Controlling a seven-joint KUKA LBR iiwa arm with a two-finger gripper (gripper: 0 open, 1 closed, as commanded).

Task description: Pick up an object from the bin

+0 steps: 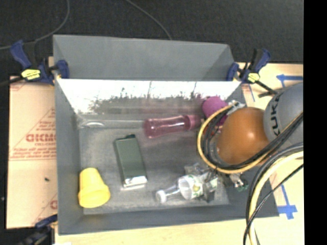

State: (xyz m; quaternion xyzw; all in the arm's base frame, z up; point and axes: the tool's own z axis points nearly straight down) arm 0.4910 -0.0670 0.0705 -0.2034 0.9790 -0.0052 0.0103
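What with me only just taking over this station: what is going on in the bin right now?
The arm reaches in from the right, and its gripper is low at the grey bin's front right corner, by a small clear and white thing. Nothing is seen lifted. A pink bottle, a dark green box and a yellow cup lie apart from it.

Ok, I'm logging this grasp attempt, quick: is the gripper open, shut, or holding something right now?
Gripper: cannot be told; it is down in the lower right corner of the bin, beneath the orange cover, beside a small clear-and-white thing.
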